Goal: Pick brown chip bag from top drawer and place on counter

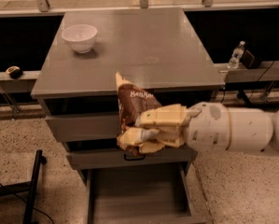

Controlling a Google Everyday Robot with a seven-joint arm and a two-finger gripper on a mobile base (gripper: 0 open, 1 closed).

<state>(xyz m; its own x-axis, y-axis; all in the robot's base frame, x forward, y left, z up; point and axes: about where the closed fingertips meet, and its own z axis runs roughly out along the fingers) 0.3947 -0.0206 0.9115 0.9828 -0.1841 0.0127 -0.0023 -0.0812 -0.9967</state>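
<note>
The brown chip bag point(135, 107) stands close to upright in front of the grey drawer fronts point(80, 126), just below the front edge of the counter point(129, 45). Its long axis runs top to bottom with a slight lean. The upper corner points up and a little to the left and overlaps the counter's edge in this view. White lettering shows on the dark upper part.

There is one chip bag, one white bowl point(80, 37) on the counter's far left part, and one water bottle point(235, 55) on the ledge to the right.

The tool point(140, 129) reaches in from the right on a thick white arm point(232, 129). Its cream fingers point(160, 118) are pressed onto the lower half of the bag, pinching it, and the foil is crumpled between them. Under the bag, the lowest drawer point(136, 197) is pulled out.
</note>
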